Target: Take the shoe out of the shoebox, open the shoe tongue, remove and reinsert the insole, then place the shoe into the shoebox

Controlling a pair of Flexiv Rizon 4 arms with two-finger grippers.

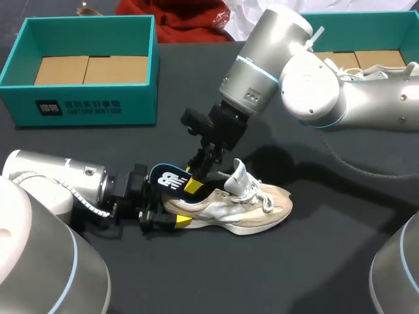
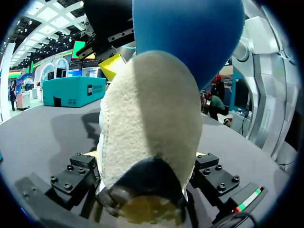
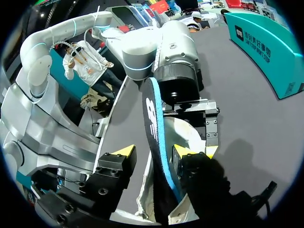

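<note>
Dark table (image 1: 314, 261), shoe (image 1: 249, 206) heel inside left pincer (image 1: 167, 210)

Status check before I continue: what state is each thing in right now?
Shoe: upright on the table, heel clamped by the left gripper.
Insole: heel end lifted out of the shoe, between the right gripper's open jaws.
Left shoebox: open, empty.
Right shoebox: open, second shoe inside.

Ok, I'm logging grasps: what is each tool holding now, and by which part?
Left tool clamps the shoe at its heel. Right tool holds nothing: the insole stands between its open fingers, a gap on one side.
</note>
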